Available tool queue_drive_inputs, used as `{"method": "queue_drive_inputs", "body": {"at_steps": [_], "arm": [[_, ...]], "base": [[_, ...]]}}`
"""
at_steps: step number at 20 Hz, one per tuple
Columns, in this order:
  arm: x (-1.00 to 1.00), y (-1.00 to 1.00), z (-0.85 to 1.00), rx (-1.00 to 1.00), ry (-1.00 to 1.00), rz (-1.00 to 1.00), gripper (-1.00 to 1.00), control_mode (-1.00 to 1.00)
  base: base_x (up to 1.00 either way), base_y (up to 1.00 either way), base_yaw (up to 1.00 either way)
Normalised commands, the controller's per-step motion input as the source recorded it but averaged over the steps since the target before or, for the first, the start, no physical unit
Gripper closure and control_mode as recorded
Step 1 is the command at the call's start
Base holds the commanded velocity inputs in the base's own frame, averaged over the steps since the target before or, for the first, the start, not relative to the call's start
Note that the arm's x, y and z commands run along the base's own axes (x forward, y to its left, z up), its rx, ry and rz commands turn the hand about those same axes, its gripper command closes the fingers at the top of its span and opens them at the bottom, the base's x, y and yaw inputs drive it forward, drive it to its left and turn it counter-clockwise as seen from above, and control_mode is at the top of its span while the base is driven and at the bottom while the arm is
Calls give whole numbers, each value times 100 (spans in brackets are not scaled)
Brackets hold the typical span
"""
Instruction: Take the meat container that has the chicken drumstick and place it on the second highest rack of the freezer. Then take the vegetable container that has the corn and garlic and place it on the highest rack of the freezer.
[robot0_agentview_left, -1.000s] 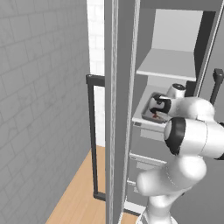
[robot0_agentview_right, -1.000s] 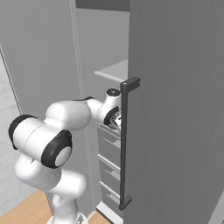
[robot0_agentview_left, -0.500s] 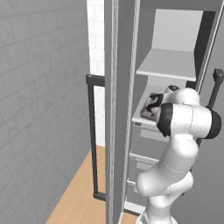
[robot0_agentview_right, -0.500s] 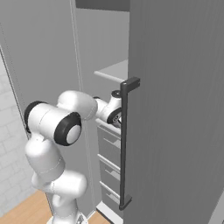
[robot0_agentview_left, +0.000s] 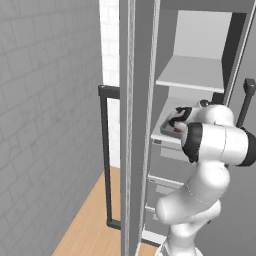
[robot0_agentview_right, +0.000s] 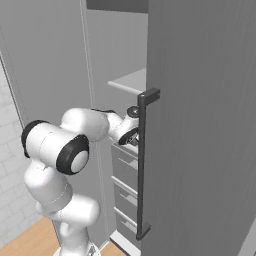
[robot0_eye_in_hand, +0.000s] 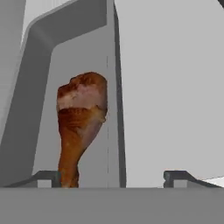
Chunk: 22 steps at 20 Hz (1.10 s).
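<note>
The meat container (robot0_agentview_left: 169, 129), a shallow grey tray, rests on the second highest rack (robot0_agentview_left: 161, 138) of the open freezer (robot0_agentview_left: 200, 55). In the hand view the reddish-brown chicken drumstick (robot0_eye_in_hand: 81, 127) lies inside the container (robot0_eye_in_hand: 39, 100), bone end toward me. My gripper (robot0_eye_in_hand: 111, 177) is open, and its fingertips (robot0_eye_in_hand: 43, 178) stand far apart, astride the tray's right-hand wall. From the left base view the gripper (robot0_agentview_left: 182, 114) hovers at the tray's near end. The highest rack (robot0_agentview_left: 192, 75) above is bare. The corn and garlic container is out of view.
The freezer's open door (robot0_agentview_left: 137, 125) stands edge-on to my left, and its dark bar handle (robot0_agentview_left: 106, 155) is beside the tiled wall. The other door (robot0_agentview_right: 200, 125), with a dark handle (robot0_agentview_right: 142, 165), partly hides my hand. Grey drawers (robot0_agentview_right: 125, 175) sit below the shelf.
My elbow and forearm have swung upward and around while the hand stayed at the shelf. The tray with the drumstick has stayed on the second highest rack.
</note>
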Motion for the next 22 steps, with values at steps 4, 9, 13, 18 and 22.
{"method": "queue_drive_inputs", "body": {"at_steps": [4, 9, 13, 18, 22], "arm": [[-100, 23, 50, -1, -7, 0, -100, -100], [-99, 49, 96, -1, 0, 0, -100, -100], [-95, 42, 100, 0, 1, -1, -100, -100], [-97, 24, 86, 5, 2, -6, -100, -100], [-100, 0, 56, 6, 0, -13, -100, -100]], "base": [[0, 0, 0], [0, 0, 0], [0, 0, 0], [0, 0, 0], [0, 0, 0]]}}
